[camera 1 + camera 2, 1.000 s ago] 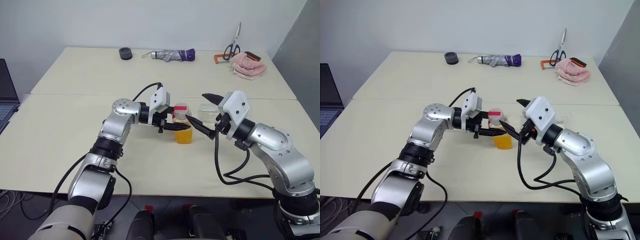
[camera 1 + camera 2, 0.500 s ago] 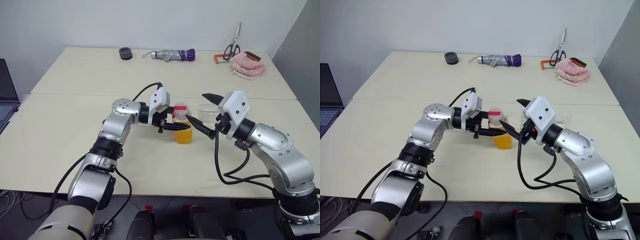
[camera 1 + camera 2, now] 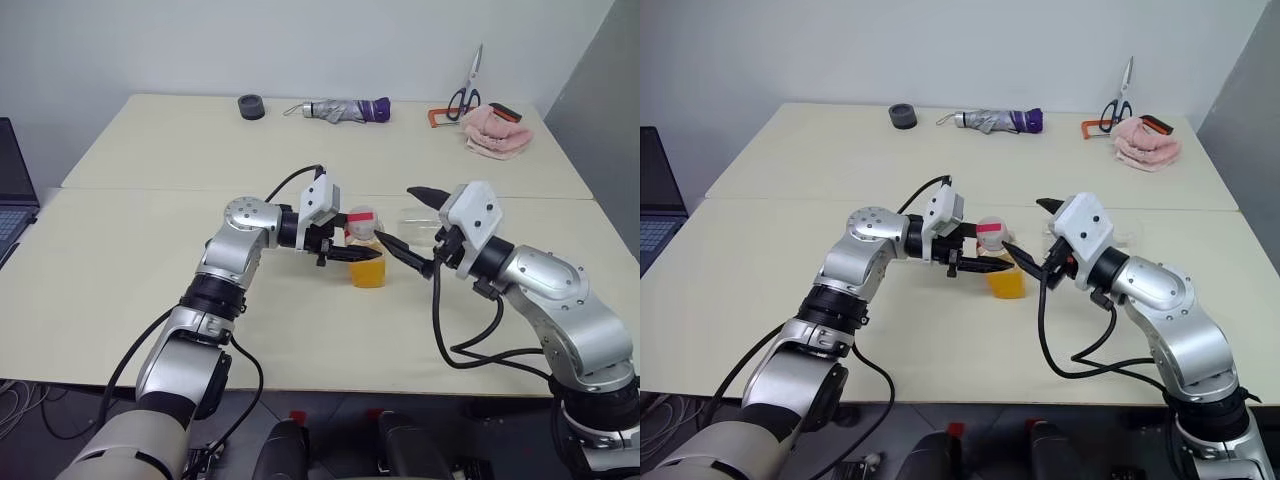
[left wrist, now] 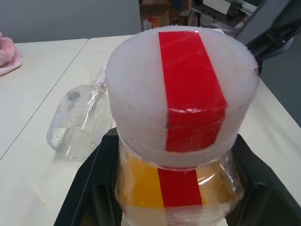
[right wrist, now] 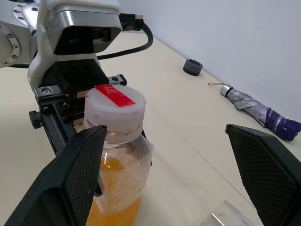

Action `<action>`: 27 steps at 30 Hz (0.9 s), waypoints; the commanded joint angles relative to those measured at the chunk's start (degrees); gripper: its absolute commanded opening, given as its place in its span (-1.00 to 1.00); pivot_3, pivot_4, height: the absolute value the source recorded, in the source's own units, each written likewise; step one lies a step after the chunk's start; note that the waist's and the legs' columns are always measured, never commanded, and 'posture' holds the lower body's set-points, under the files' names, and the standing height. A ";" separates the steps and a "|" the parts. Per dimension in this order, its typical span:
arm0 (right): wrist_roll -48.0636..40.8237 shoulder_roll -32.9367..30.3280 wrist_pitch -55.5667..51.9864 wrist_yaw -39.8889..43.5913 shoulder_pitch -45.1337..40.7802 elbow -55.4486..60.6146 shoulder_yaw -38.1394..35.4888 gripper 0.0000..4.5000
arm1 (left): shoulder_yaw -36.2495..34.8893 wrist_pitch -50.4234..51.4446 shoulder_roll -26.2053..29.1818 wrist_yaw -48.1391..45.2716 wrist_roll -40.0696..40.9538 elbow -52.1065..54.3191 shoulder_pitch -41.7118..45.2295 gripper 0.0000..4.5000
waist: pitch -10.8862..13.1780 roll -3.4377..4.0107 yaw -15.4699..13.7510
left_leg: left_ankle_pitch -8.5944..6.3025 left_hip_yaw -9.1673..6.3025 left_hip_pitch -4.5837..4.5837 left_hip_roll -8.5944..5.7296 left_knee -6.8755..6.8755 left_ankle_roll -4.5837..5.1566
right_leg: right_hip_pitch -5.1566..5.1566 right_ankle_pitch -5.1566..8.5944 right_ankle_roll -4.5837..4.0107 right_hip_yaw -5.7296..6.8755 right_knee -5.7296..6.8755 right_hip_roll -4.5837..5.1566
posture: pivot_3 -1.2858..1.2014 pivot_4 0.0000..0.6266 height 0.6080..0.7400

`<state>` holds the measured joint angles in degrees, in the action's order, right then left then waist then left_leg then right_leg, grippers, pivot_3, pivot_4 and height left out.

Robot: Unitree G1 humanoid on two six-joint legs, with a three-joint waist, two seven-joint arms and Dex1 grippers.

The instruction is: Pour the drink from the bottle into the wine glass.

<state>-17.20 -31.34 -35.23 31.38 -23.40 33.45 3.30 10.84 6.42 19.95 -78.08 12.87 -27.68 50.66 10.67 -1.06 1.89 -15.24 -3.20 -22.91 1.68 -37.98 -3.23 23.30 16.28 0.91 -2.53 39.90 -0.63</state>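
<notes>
two claws are meeting over the middle of the pale tabletop (image 3: 120,250). the left claw (image 3: 352,253) is reaching in from the robot's left and is clamping the bottle (image 3: 366,258) just below its cap, one black finger on each side of the neck, as the left wrist view is showing. the bottle is standing upright on the tabletop, with the drink (image 3: 368,273) filling its lower part and a white cap (image 5: 114,108) with a red strip across the top still sitting on it.

the right claw (image 3: 412,228) is hanging just to the right of the bottle with its fingers (image 5: 77,175) spread wide and holding nothing; in the right wrist view one finger is standing beside the bottle's shoulder and the other is well off to the far side, and i cannot tell whether the near one is touching the plastic.

the wine glass (image 4: 77,121) is lying on its side on the tabletop just behind and to the right of the bottle, partly behind the right claw.

along the far edge of the tabletop are lying a dark round roll (image 3: 251,106), a folded grey and purple umbrella (image 3: 345,109), scissors (image 3: 466,92) and a pink cloth (image 3: 496,131). a laptop (image 3: 12,190) is sitting at the left edge.
</notes>
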 commanded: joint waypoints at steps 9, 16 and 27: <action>-3.40 -5.80 0.03 5.39 1.70 1.43 -3.77 0.91 | -0.59 -0.83 0.42 0.38 -0.09 0.33 1.19 -0.04 | 0.00 0.00 -0.03 | 0.00 0.01 0.00 0.00 -0.01 0.00 | 0.00 0.00 0.00 0.00 0.00 0.00 | 0.03 -0.52 1.00; -11.80 -5.69 -3.23 6.86 2.39 4.13 -8.54 0.96 | -0.67 -0.79 0.67 0.18 0.03 0.51 1.23 -0.04 | 0.00 0.00 -0.01 | 0.00 0.01 0.00 0.00 -0.01 0.00 | 0.00 0.00 0.00 -0.01 0.01 0.00 | 0.03 -0.52 1.00; -12.29 -0.06 -6.31 2.51 -5.28 1.24 -0.99 1.00 | -0.43 -0.52 0.44 -0.53 0.25 0.42 1.59 -0.04 | 0.00 0.00 -0.01 | 0.00 0.00 0.00 0.01 -0.04 0.00 | 0.00 0.00 0.00 -0.01 0.03 -0.01 | 0.03 -0.52 1.00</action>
<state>-30.18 -32.10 -41.96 34.70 -26.75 34.82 1.87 10.87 6.06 20.10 -78.27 12.85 -27.78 50.68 10.67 -1.06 1.87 -15.24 -3.19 -22.91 1.69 -38.02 -3.23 23.30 16.28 0.92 -2.53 39.92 -0.65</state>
